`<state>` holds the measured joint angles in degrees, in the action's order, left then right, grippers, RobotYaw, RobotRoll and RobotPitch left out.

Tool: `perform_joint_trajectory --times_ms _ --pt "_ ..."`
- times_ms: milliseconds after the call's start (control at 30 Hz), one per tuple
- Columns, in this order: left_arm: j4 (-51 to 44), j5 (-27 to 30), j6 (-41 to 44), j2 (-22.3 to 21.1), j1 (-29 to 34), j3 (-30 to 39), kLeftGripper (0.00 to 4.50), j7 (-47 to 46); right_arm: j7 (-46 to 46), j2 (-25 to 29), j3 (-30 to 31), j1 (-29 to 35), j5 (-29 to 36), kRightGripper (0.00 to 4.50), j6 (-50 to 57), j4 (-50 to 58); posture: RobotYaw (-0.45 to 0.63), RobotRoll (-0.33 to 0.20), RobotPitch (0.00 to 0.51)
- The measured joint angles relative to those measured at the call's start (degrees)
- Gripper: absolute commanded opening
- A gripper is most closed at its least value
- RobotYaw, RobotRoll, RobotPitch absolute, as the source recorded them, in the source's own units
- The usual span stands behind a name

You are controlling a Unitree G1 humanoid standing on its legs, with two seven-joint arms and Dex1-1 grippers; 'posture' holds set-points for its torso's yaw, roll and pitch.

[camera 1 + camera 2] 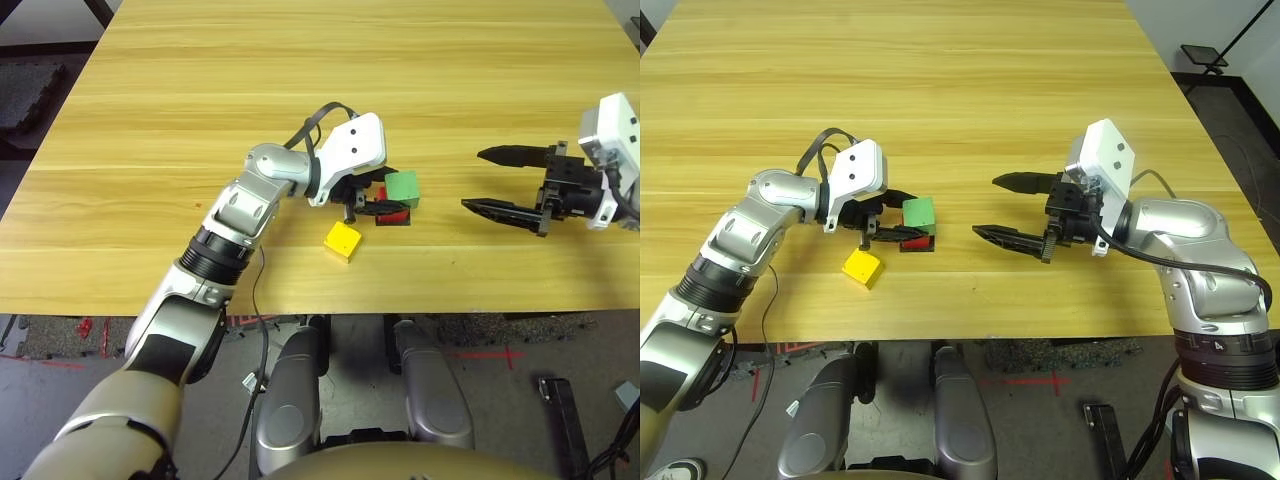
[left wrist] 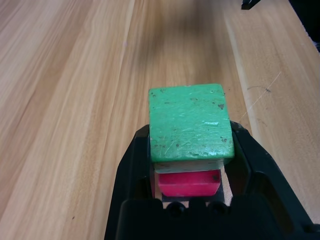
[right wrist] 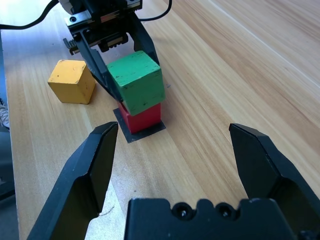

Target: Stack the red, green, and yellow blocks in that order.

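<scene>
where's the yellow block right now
In the left eye view, the yellow block sits on the table, nearer the robot than the left claw, left of the red block.

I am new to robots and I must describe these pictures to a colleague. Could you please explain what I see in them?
This is a humanoid robot with two arms, working at a wooden table. Two pictures come from its head, one per eye, looking down on the same scene. The other two come from cameras on its wrists, each looking along that arm's black fingers.

A black square patch lies on the table with a red block on it. The left gripper holds a green block between its fingers, directly over the red one. Beside them, a yellow block lies on the table. The right gripper is open, with nothing between its fingers.
</scene>
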<state>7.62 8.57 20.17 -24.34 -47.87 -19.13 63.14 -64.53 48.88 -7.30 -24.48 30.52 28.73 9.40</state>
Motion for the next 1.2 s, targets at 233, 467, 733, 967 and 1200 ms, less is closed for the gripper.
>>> perform_joint_trajectory --times_ms 233,467,733,967,1200 --pt "-0.45 0.02 0.56 -0.03 0.01 0.00 2.06 0.42 -0.01 -0.06 0.08 -0.07 -0.01 4.50 -0.01 -0.14 0.16 0.053 0.308" --pt "-2.30 0.07 2.24 -0.03 0.04 -0.01 2.06 0.61 0.06 -0.35 0.14 -0.59 -0.02 4.50 -0.03 -0.35 0.16 0.053 0.308" --pt "-2.13 -0.18 2.27 -0.18 0.06 -0.04 2.06 0.70 0.29 -0.86 0.15 -0.66 -0.04 4.50 -0.09 -0.41 0.16 0.055 0.312" --pt "-1.67 -0.17 2.20 -0.19 -0.18 -0.03 2.06 0.92 0.50 -0.89 0.15 -0.69 -0.05 4.50 -0.09 -0.54 0.17 0.054 0.309" --pt "-1.68 -0.17 2.21 -0.61 -0.18 -0.03 2.79 1.14 0.48 -1.18 0.40 -1.44 -0.10 4.50 -0.17 -1.09 0.17 0.054 0.309"
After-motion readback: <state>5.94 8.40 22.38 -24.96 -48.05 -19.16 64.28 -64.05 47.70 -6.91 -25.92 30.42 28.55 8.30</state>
